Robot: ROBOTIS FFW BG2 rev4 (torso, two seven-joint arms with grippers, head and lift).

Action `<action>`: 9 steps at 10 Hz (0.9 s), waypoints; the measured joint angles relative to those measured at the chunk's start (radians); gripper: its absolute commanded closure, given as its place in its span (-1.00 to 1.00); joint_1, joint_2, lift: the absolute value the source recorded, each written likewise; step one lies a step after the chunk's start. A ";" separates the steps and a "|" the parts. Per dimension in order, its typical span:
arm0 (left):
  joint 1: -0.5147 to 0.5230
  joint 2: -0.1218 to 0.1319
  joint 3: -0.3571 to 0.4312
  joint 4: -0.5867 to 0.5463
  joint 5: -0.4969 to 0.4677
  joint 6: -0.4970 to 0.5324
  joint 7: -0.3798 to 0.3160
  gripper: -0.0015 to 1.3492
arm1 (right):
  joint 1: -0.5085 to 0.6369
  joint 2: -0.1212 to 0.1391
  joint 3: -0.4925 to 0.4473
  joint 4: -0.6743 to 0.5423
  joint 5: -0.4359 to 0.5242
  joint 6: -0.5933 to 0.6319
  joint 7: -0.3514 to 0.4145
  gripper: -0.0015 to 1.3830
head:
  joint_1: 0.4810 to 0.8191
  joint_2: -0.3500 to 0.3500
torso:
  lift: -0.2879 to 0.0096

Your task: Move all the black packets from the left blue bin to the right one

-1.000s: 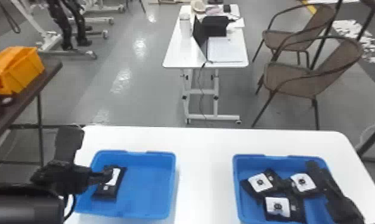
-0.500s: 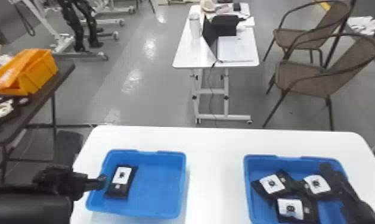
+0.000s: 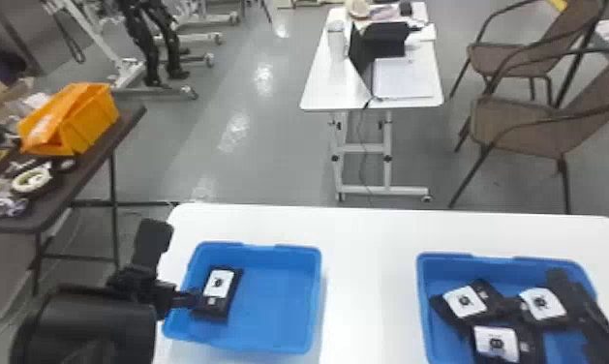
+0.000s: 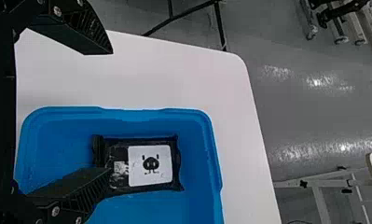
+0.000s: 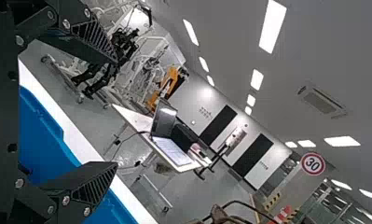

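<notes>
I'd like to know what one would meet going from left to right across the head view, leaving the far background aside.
Orange bin, left gripper, black packet in the left blue bin, right blue bin holding three packets.

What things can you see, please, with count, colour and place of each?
main table: 1, white, in front
bins: 2, blue, main table
packets: 4, black, one in left bin, three in right
side table: 1, dark, at left
box: 1, orange, on side table
far table: 1, white, behind
laptop: 1, dark, on far table
chairs: 2, brown, behind right
sign: 1, red-white, background
left tool: 1, black, at left bin
right tool: 1, black, at right bin
</notes>
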 measured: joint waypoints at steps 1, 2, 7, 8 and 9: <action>-0.029 -0.002 -0.012 0.069 0.015 -0.046 -0.001 -0.79 | 0.000 0.000 0.000 0.002 -0.001 0.001 0.002 -0.64 | 0.27 0.50 | 0.94; -0.058 -0.004 -0.018 0.141 0.035 -0.083 0.001 -0.79 | 0.000 0.000 0.001 0.004 -0.001 0.004 0.004 -0.64 | 0.27 0.48 | 0.94; -0.197 -0.001 -0.050 0.448 0.076 -0.179 0.003 -0.79 | 0.000 0.000 0.003 0.008 -0.008 0.014 0.016 -0.64 | 0.27 0.43 | 0.94; -0.215 0.006 -0.056 0.500 0.085 -0.212 -0.003 -0.79 | 0.000 0.000 0.003 0.008 -0.010 0.014 0.021 -0.64 | 0.27 0.43 | 0.94; -0.230 0.019 -0.067 0.552 0.118 -0.251 -0.006 -0.79 | 0.002 0.000 0.002 0.008 -0.012 0.016 0.023 -0.64 | 0.27 0.41 | 0.94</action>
